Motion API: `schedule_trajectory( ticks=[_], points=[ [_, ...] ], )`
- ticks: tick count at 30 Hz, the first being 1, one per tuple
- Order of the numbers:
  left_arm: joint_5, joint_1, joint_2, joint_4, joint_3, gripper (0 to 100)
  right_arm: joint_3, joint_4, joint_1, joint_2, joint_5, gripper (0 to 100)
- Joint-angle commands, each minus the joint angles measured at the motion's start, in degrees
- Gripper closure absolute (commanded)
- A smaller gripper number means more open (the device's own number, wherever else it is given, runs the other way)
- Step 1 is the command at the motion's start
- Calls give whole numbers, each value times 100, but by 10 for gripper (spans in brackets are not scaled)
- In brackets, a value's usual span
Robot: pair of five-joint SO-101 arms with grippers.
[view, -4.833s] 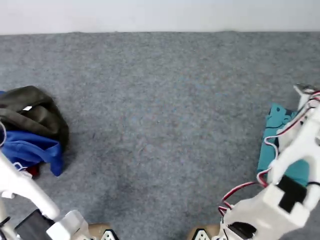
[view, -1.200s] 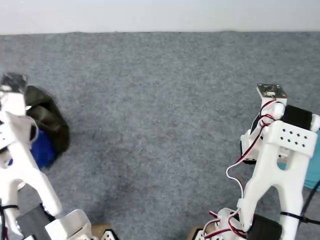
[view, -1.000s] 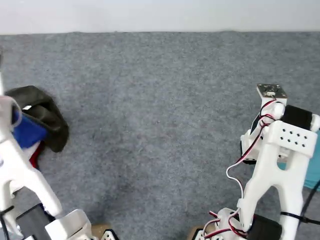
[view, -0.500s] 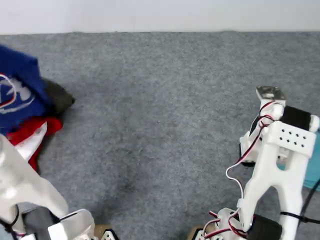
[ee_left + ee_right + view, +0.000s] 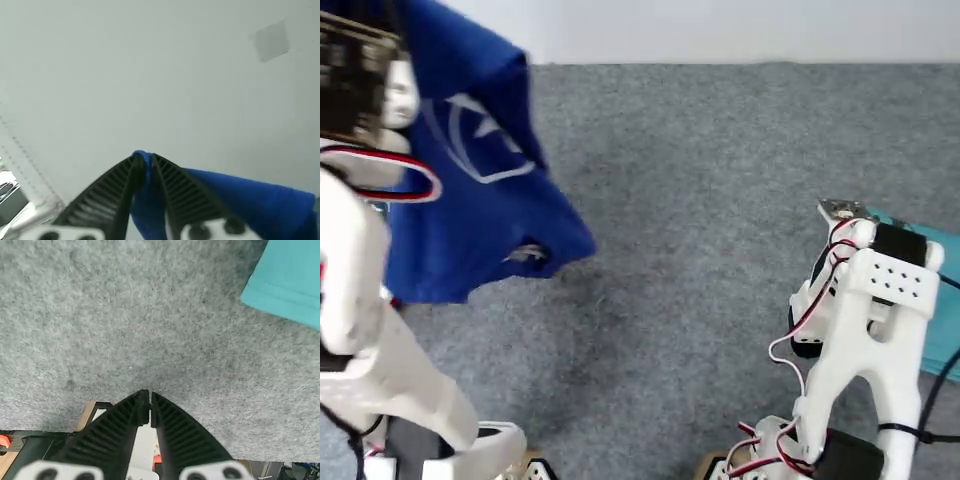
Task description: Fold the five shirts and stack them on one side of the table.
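The left gripper [image 5: 144, 162], jaws pinched on the blue shirt [image 5: 470, 200], has lifted it higher above the far-left corner of the tabletop [image 5: 700, 200] — it now hangs spread — while the right gripper [image 5: 150, 401], closed and empty, stays beside the teal shirt [image 5: 292, 280] at the right edge.
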Motion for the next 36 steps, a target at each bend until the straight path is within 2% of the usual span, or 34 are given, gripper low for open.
schedule_trajectory(
  ticks=[1, 5, 13, 17, 21, 25, 30, 36],
  points=[
    [35, 642, -18, -158, 277, 987, -44, 224, -31, -215, -62, 985],
    [26, 1046, -18, 185, 980, 987, -35, 224, -40, -215, -70, 985],
    [26, 1811, -18, 1266, 3415, 982, -35, 224, -48, -215, -70, 985],
    [44, 2092, -70, 1635, 4215, 905, -53, 224, -57, -215, -70, 985],
    [255, 2215, -88, 1960, 4233, 838, -62, 224, -127, -215, -70, 985],
    [527, 2171, -88, 2303, 3714, 814, -62, 224, -593, -215, -70, 985],
    [651, 1495, -484, 2295, 3512, 799, -70, 207, -1534, -198, -70, 985],
    [598, -448, -589, 2295, 3521, 801, -62, 84, -2633, -154, -18, 985]
  ],
)
